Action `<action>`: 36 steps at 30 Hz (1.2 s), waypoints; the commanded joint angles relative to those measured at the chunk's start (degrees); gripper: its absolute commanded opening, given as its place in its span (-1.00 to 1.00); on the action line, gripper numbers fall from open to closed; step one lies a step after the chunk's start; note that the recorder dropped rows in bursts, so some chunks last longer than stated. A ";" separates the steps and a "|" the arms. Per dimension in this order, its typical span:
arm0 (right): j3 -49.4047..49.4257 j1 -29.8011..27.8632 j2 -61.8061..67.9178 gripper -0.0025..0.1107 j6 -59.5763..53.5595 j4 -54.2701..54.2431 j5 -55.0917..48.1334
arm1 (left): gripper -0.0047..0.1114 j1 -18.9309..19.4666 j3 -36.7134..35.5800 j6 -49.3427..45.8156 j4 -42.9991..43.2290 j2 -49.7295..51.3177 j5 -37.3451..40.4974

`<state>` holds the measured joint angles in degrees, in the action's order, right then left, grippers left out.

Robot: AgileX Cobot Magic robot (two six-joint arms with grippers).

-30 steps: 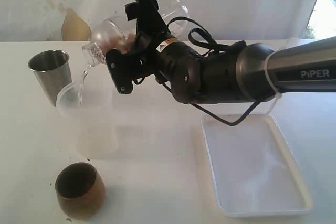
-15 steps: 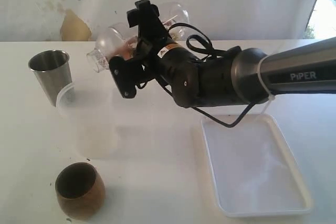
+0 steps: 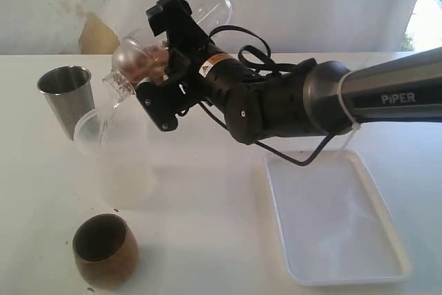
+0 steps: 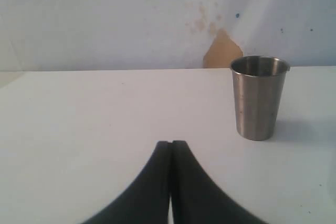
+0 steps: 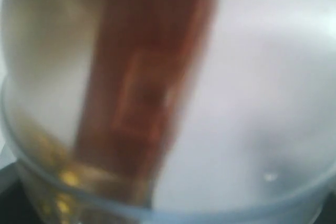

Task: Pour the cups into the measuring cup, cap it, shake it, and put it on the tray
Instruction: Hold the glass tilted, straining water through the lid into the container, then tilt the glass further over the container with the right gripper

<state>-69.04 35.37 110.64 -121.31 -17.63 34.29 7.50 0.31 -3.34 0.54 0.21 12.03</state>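
Note:
My right gripper (image 3: 166, 56) is shut on the measuring cup (image 3: 207, 6), held on its side above the table at the back left. The cap (image 3: 135, 53) is on it, with its spout pointing down to the left; brownish contents sit behind the dome. A thin clear streak hangs below the spout, over the frosted cup (image 3: 88, 128). The steel tumbler (image 3: 65, 98) stands left of it and also shows in the left wrist view (image 4: 259, 98). The wooden cup (image 3: 103, 250) stands at the front left. The tray (image 3: 331, 219) lies on the right. The measuring cup (image 5: 210, 103) fills the right wrist view, blurred. My left gripper (image 4: 170, 143) is shut on nothing.
A white wall with a brown patch (image 3: 97, 36) backs the table. The black right arm (image 3: 297, 101) stretches from the right edge across the far end of the tray.
The measuring cup has rocked in my right gripper: spout down a second ago, nearly level half a second ago, now tipped down and shifted left again. Nothing else moved.

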 commanded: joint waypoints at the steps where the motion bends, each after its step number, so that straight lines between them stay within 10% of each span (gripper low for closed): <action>1: -0.91 -0.44 -0.75 -0.96 -0.83 1.71 3.85 | -0.92 -0.21 -0.31 0.01 -0.11 -0.21 -0.46; 36: -0.91 -1.96 0.21 -0.96 -0.83 3.80 6.79 | -0.92 -0.21 -0.31 0.01 -0.11 -0.21 -0.46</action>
<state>-69.14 34.28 111.37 -121.31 -13.16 37.77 7.50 0.31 -3.34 0.54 0.21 12.03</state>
